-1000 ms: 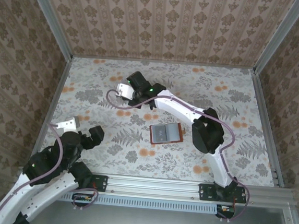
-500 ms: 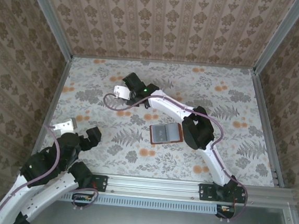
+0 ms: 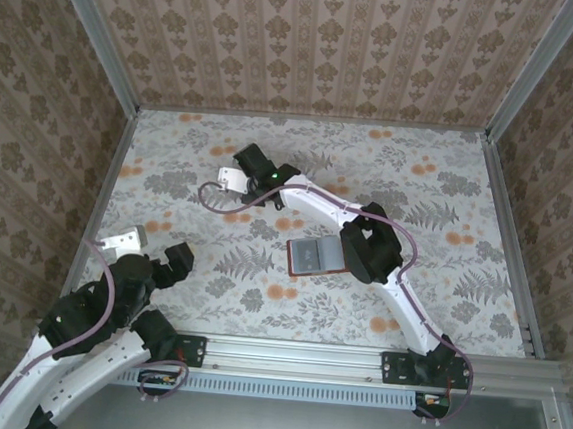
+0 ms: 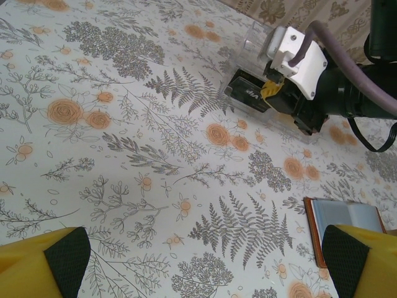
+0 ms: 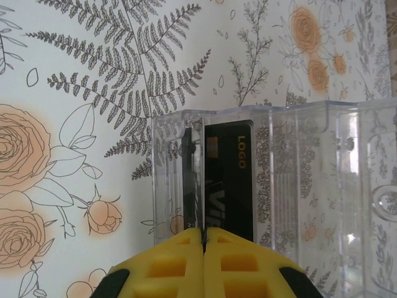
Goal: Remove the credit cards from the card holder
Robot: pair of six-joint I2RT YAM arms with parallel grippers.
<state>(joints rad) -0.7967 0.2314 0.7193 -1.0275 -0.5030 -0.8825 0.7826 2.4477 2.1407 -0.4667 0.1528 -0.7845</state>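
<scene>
The card holder (image 3: 318, 255) lies open on the table's middle, blue-grey faces up; its left part also sits at the right edge of the left wrist view (image 4: 347, 222). My right gripper (image 5: 203, 231) reaches to the far left (image 3: 237, 178) and is shut on a thin dark credit card (image 5: 198, 180), seen at a slant, standing inside a clear plastic box (image 5: 291, 167). The card is black and marked LOGO. My left gripper (image 4: 201, 261) hovers wide open over bare tablecloth at the near left (image 3: 157, 254), holding nothing.
The clear box (image 4: 248, 87) stands on the floral tablecloth, far left of centre. The right arm's elbow (image 3: 369, 244) hangs just right of the card holder. Metal rails (image 3: 101, 208) and patterned walls close the table's sides.
The right arm has stretched further left and lower, bringing its card down into the clear box; its elbow swung toward the card holder. The left arm settled slightly and stays open.
</scene>
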